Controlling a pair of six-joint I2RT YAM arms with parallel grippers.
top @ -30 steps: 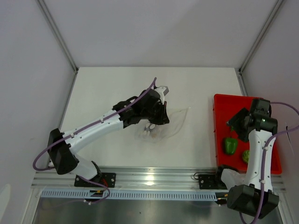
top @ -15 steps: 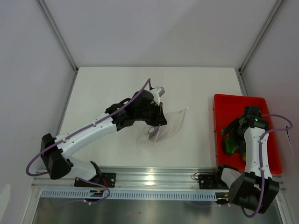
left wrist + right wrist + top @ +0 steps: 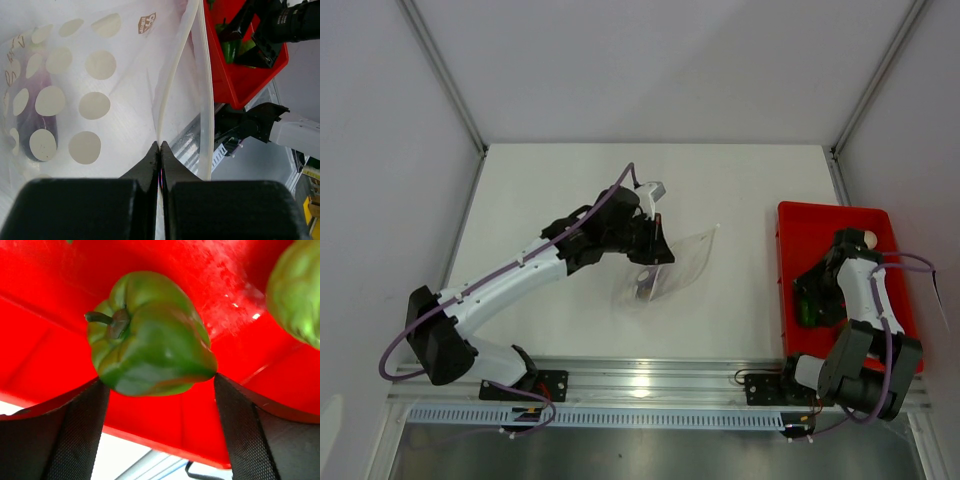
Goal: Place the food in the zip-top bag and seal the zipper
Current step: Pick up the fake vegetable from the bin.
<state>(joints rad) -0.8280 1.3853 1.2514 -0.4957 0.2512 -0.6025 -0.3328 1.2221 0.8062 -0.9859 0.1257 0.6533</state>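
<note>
Step in hand, as I read it: pick the green pepper [image 3: 150, 335] out of the red tray [image 3: 784, 270].

Right jaws are spread wide and straddle the pepper, 1 of the fingers [image 3: 70, 440] on each side. Nothing is clamped yet. The pepper lies on its side on the tray floor, stem to the left in the wrist view.

Left jaws are clenched on 1 lip of the zipper [image 3: 172, 90]. They hold the zip-top bag [image 3: 672, 265] over the middle of the surface [image 3: 550, 190], well apart from the tray. The other lip hangs free just beside it, so the mouth is only a narrow slit. The purple piece [image 3: 27, 125] is inside, low in the bag.

How to do it well:
- Close across the fat middle of the pepper, not the tapered end. The shell is glossy and rounded, so an off-centre grip will likely squirt it out.
- Get the pads below the bulge before closing, but stop short of scraping the tray floor.
- A 2nd green piece [image 3: 297, 295] sits near on the right. Don't nudge it with that finger.
- Lift straight up over the tray wall, then go across.
- The pepper looks wide for that slit. Left should hold its lip high and taut, and the pepper should go in narrow end first, along the mouth line.
- Zipper comes last. Don't let go on the left until the food is in.
</note>
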